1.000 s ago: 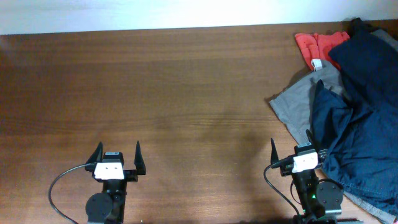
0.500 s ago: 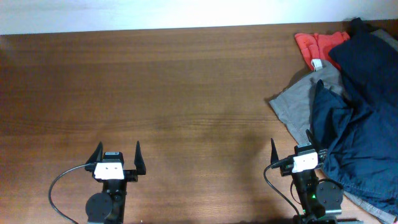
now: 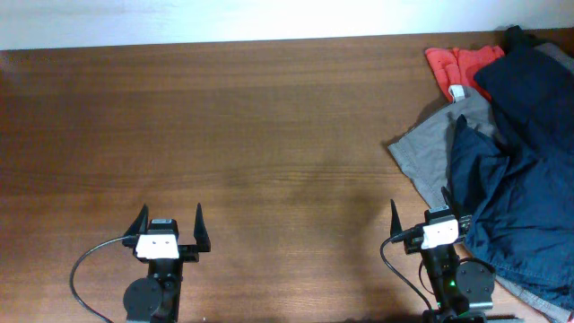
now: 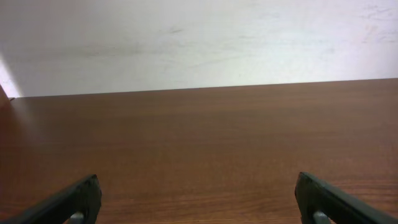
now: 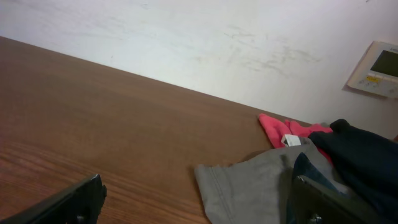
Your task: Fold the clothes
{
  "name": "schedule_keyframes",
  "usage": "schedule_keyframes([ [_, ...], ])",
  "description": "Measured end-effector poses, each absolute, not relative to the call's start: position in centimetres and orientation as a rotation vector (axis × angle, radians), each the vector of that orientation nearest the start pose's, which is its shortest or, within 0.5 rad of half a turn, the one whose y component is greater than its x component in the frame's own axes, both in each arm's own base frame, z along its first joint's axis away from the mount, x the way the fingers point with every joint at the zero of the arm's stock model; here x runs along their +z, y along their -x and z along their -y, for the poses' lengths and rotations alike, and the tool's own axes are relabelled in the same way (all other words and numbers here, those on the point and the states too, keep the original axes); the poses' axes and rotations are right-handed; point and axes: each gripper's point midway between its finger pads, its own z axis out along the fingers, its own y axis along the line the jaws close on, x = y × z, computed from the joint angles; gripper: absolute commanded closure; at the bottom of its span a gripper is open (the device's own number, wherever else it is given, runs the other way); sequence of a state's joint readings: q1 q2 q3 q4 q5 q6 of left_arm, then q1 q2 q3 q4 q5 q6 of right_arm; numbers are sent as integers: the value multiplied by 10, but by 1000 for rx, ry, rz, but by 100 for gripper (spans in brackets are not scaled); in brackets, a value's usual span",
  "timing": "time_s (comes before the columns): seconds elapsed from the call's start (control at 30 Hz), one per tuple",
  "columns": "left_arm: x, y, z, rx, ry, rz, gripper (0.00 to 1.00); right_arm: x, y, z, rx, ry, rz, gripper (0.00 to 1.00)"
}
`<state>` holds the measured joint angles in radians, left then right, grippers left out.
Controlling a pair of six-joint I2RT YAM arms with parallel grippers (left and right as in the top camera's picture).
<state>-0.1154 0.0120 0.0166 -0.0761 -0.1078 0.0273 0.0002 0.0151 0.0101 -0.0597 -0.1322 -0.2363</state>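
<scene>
Nothing has moved since the earlier frames: both arms sit at the near edge of the worktop, the left fingers and right fingers each spread wide and holding nothing. Dark navy shorts lie crumpled at the far right of the worktop, draped partly over a grey garment, with a red garment behind at the far edge. Their near fold lies just beside the right fingers on the outer side, contact not discernible, and well apart from the left fingers.
</scene>
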Motion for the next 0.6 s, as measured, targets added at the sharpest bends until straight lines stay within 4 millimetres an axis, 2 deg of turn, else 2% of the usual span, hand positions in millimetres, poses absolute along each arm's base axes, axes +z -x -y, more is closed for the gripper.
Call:
schedule_keyframes([
  [0.23, 160, -246, 10, 20, -35, -1642, 1, 161, -245, -23, -70, 296, -1608, 1],
  [0.37, 160, -246, 10, 19, -37, -1641, 1, 163, -244, -32, -18, 321, -1592, 1],
  [0.6, 162, -245, 16, -35, -36, -1637, 1, 162, -244, -30, 96, 186, -1623, 1],
])
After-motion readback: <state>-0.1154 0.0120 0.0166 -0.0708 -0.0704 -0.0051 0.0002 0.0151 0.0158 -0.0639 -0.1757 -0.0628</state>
